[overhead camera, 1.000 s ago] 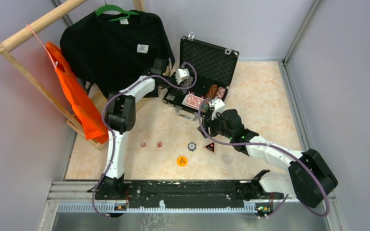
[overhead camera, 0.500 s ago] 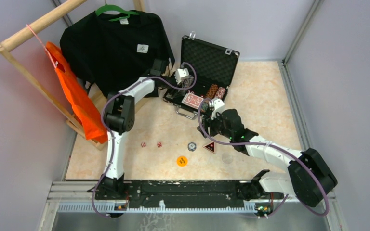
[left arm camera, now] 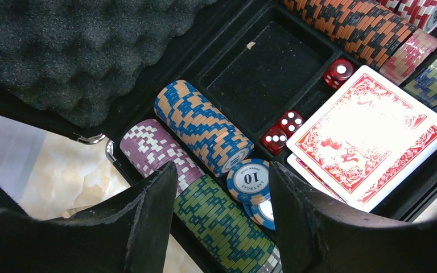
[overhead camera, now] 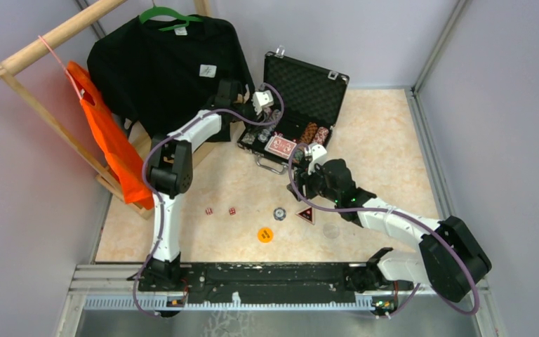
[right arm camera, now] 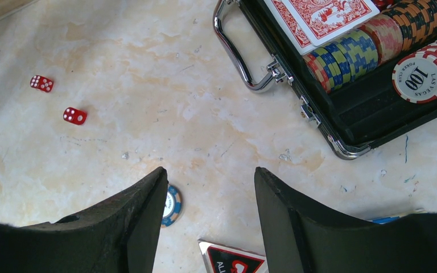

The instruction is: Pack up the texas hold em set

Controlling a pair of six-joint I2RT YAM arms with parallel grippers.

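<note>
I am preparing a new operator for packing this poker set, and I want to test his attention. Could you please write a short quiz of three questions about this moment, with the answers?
1. Count: how many red dice lie on the table, outside the case?
2. Choose: the blue-edged chip whose face can be read in the left wrist view bears A) 10, B) 25, C) 500.
3. True or false: the left gripper and the right gripper are both open and hold nothing.

Key: 1. two; 2. A; 3. true.
</note>
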